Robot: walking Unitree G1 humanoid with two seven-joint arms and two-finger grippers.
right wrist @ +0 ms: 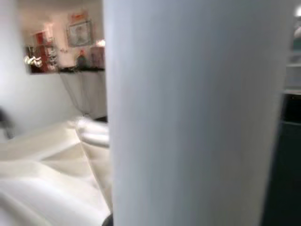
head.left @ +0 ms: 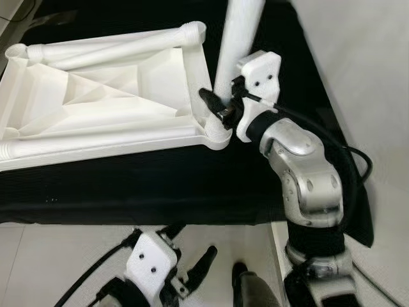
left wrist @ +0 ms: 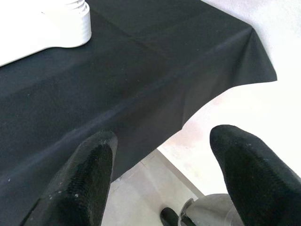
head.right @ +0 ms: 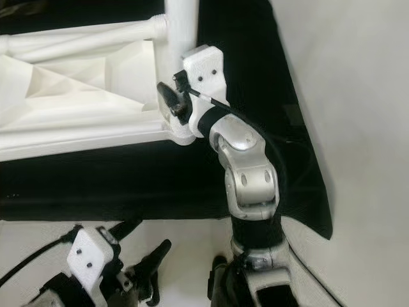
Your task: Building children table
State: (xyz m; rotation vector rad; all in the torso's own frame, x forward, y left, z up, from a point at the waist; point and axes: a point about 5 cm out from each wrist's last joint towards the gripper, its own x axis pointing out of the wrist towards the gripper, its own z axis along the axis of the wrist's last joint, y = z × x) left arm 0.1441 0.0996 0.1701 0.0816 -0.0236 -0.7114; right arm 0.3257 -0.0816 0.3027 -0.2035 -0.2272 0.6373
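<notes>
The bench draped in a black cloth (head.left: pixel 160 185) carries a white moulded plastic table top (head.left: pixel 102 102), lying upside down so its ribbed underside faces up. Its long side runs roughly left to right across the head views, and its left end is cut off by the picture edge. At the near right corner socket a white plastic cylindrical table leg (head.left: pixel 238 38) stands nearly upright, its long axis rising toward the camera and leaning slightly right, its top cut off. Its foot at the socket is hidden by the gripper.

The right gripper (head.left: pixel 222 110) reaches in on the silver right arm (head.left: pixel 307 179) and has its jaws pinched on the leg just above the socket. The right wrist view adds what the head views cannot: the leg (right wrist: pixel 197 113) seen very close as a broad pale blurred column, with the table top's white ribs (right wrist: pixel 51 179) beside it and a hazy room wall with reddish objects behind, too blurred to name.

The left gripper (head.left: pixel 185 256) hangs low before the bench edge. Its wrist view shows its black fingers (left wrist: pixel 80 183) spread wide apart, the cloth's draped corner (left wrist: pixel 254 61), pale floor below, and a rounded white corner of the table top (left wrist: pixel 70 23).
</notes>
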